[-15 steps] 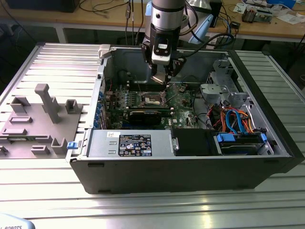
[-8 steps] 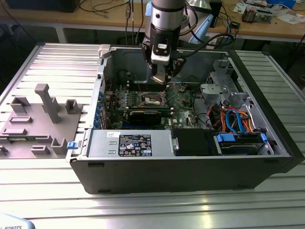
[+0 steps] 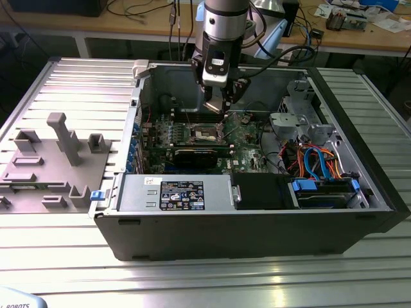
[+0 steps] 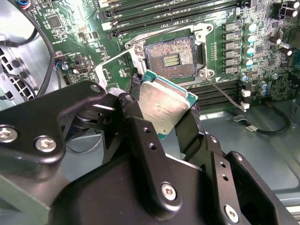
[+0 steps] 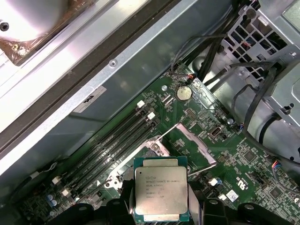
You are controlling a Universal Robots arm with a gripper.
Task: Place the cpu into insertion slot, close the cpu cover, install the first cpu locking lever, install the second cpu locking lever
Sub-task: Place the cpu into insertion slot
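My gripper hangs inside the open computer case, shut on the cpu, a flat square chip with a silver-grey top and green edge. In both wrist views the chip sits edge-gripped between the black fingers, tilted, a short way above the green board. The insertion slot lies bare below it, a dark square recess with gold contacts; it also appears as the insertion slot. Beside the socket the cpu cover stands swung up. The cpu hides most of the socket in the first wrist view. Two thin wire levers stand released.
Memory slots flank the socket. A black card runs in front of it. Cables and a drive cage fill the case at the exterior view's right, a power supply the front. Grey fixtures stand outside the case.
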